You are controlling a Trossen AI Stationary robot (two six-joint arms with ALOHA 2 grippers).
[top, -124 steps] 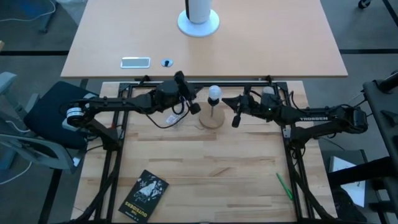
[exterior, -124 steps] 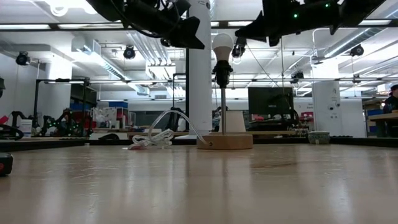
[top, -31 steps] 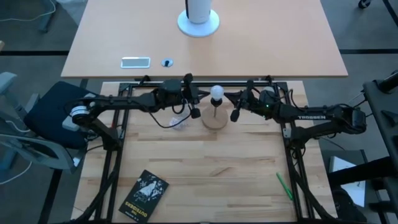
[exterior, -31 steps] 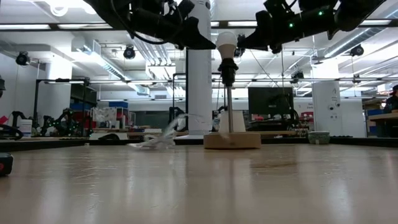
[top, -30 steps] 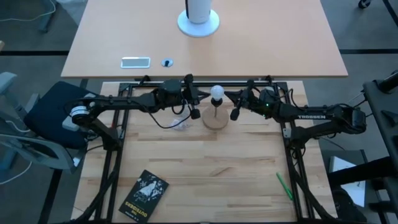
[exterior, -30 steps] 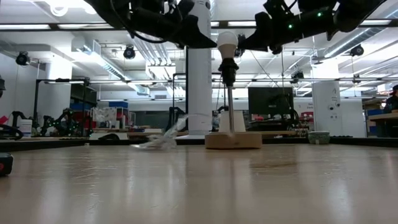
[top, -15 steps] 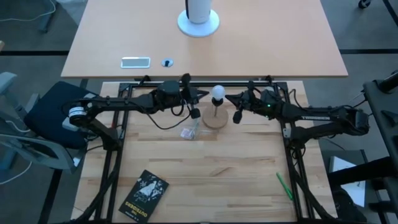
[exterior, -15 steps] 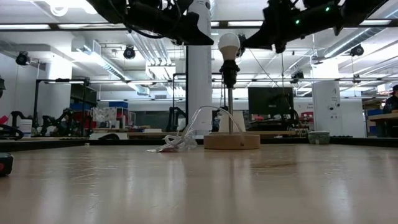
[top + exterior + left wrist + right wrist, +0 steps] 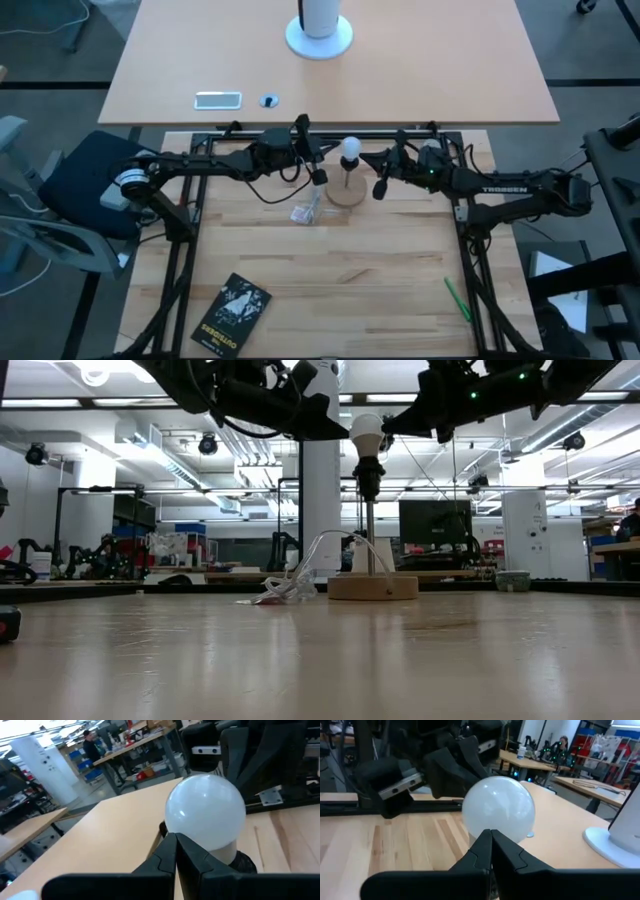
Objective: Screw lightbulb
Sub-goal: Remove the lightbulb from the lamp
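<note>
The white frosted lightbulb [image 9: 349, 149] sits upright in the black socket [image 9: 367, 476] on top of a thin post on a round wooden stand base [image 9: 346, 193]. My left gripper [image 9: 326, 160] is shut, its tips at the bulb's left side at globe height [image 9: 175, 838]. My right gripper [image 9: 369, 161] is shut, its tips at the bulb's right side [image 9: 491, 833]. In the low view the bulb [image 9: 366, 430] stands between the two dark grippers. My left gripper's shut fingertips [image 9: 169, 845] point level from the table's left at the lower part of the bulb's globe [image 9: 200, 837]; I cannot tell whether they touch it. My right gripper's shut fingertips [image 9: 485, 842] point level from the table's right at the globe's lower part [image 9: 505, 832]; I cannot tell whether they touch it.
A crumpled clear plastic wrapper [image 9: 305, 212] lies on the table just left of and nearer than the stand base. A dark book [image 9: 231, 313] lies near the front left, a green pen [image 9: 457, 298] front right. A big white cylinder [image 9: 319, 30] stands on the far table.
The clear plastic wrapper has slid toward the table's near edge and a little to the right, ending beside the stand base. Both grippers have stayed shut at the bulb's two sides, and the bulb and stand have kept upright but shifted a little to the right.
</note>
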